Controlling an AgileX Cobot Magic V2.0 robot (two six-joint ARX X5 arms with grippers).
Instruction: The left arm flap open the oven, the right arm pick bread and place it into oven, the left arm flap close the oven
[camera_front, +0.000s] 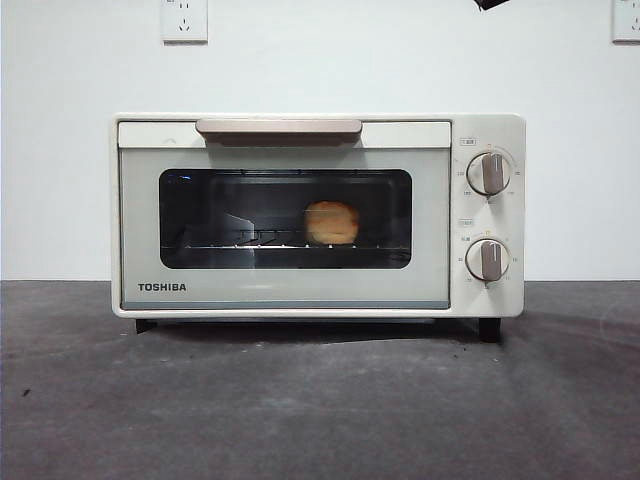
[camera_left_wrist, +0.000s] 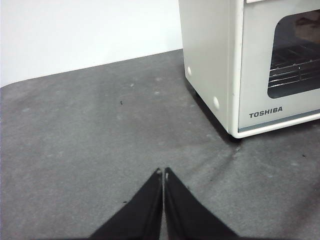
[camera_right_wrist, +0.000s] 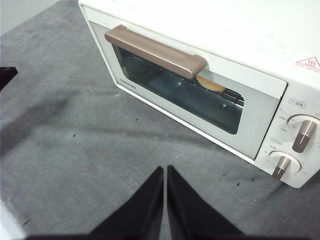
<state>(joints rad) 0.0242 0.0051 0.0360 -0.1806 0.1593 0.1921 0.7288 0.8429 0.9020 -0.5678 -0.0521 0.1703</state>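
You're looking at one oven (camera_front: 318, 215), a boxy cream-white unit with smooth painted walls, sitting square on the desk (camera_front: 300, 400), whose dark grey top looks matte and slightly mottled. Its door is shut flat against the body. One tan bar handle (camera_front: 279, 127), satin and rounded at the ends, runs along the door's upper edge. Two beige knobs (camera_front: 488, 173) stack one above the other on the panel beside the door, each with a raised brownish grip. Behind the dark glossy glass you've got one bread (camera_front: 331, 222), rounded end-on, golden and lumpy, resting on the thin wire rack (camera_front: 265, 242) inside the oven.

Your left end effector (camera_left_wrist: 163, 172) hangs over bare desk off the oven's TOSHIBA-lettered corner, its two tapering black jaws pressed together, clenched on nothing. Your right end effector (camera_right_wrist: 165, 170) sits above the desk in front of the oven door, jaws likewise closed tip to tip and empty. Two white wall sockets (camera_front: 184, 20) show on the plain wall behind the oven.
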